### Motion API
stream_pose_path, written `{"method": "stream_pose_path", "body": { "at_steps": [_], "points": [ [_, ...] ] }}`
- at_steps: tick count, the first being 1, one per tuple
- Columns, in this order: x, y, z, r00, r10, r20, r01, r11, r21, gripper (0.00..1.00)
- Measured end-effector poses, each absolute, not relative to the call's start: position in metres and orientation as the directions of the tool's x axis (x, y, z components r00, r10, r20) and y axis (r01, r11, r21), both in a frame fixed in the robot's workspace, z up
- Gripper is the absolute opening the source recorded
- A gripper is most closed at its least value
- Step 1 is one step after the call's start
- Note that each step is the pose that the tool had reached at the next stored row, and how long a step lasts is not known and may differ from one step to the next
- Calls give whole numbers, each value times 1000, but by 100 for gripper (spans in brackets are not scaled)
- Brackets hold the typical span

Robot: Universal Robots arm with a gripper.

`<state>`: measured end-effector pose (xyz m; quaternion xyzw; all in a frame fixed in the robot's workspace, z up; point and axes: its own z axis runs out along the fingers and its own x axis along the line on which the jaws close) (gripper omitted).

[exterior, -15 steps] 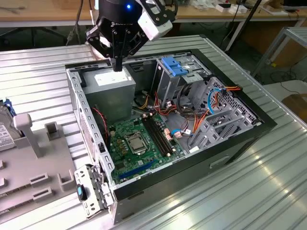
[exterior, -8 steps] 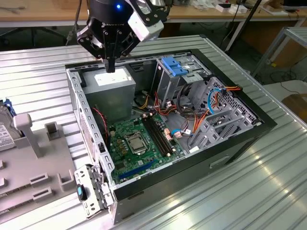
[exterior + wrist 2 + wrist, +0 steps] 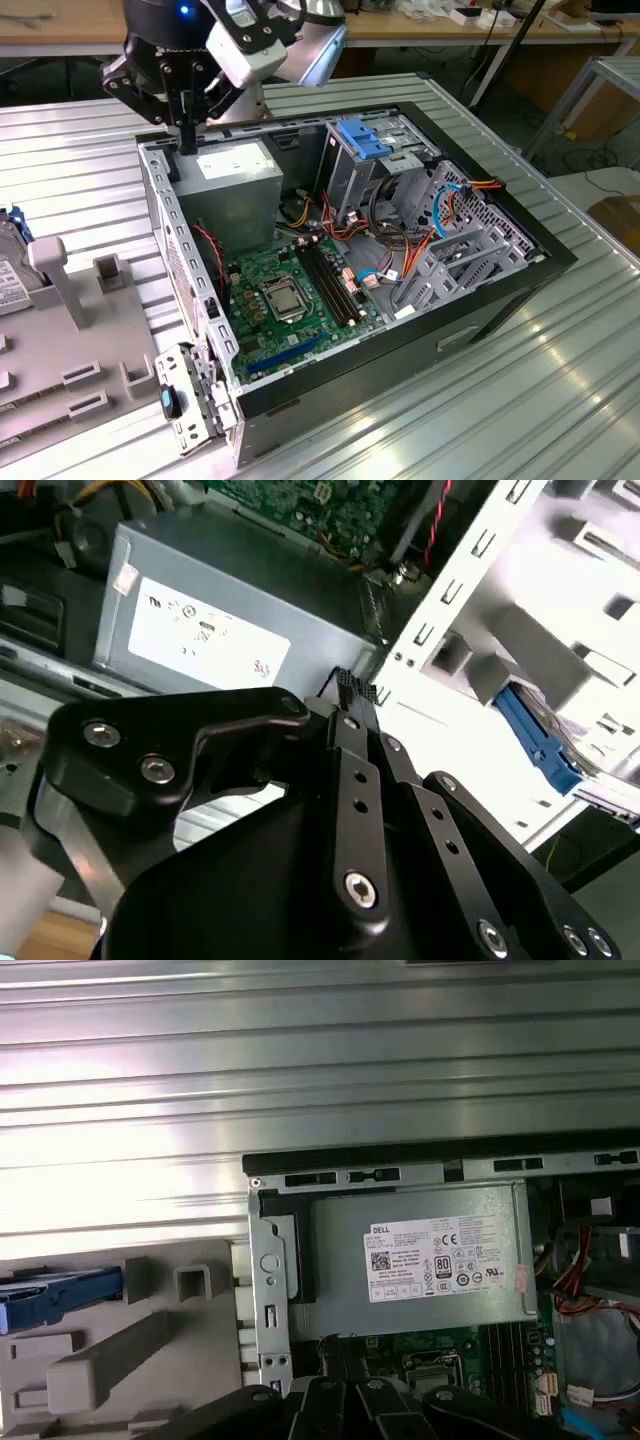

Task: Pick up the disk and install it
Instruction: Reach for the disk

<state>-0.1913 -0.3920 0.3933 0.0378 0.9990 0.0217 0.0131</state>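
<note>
The exterior view looks down at a slant from off the arm, far enough back to take in the whole open computer case (image 3: 300,390) on the ribbed table (image 3: 560,400). The first wrist view faces straight down over the case's edge, while the second wrist view sits close behind the gripper (image 3: 352,695), looking along it. All three share the grey power supply box (image 3: 235,190).
</note>
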Motion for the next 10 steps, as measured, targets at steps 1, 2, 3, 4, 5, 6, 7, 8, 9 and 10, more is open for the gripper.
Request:
{"method": "stream_pose_path", "body": {
  "at_steps": [1,2,3,4,5,6,7,8,9,10],
  "points": [
    [-198,-389,393,-997,76,-24,75,996,44,11],
    [-204,-387,393,-997,76,-24,75,996,44,11],
    [-208,-386,393,-997,76,-24,75,996,44,11],
    [-214,-385,393,-997,76,-25,75,996,44,11],
    [-223,-383,393,-997,76,-24,75,996,44,11],
    [-230,-382,393,-997,76,-25,75,996,44,11],
    [-234,-382,393,-997,76,-24,75,996,44,11],
    [-240,-381,393,-997,76,-24,75,996,44,11],
    [-245,-381,393,-997,76,-24,75,996,44,11],
    [-249,-380,393,-997,76,-24,75,996,44,11]
  ]
}}
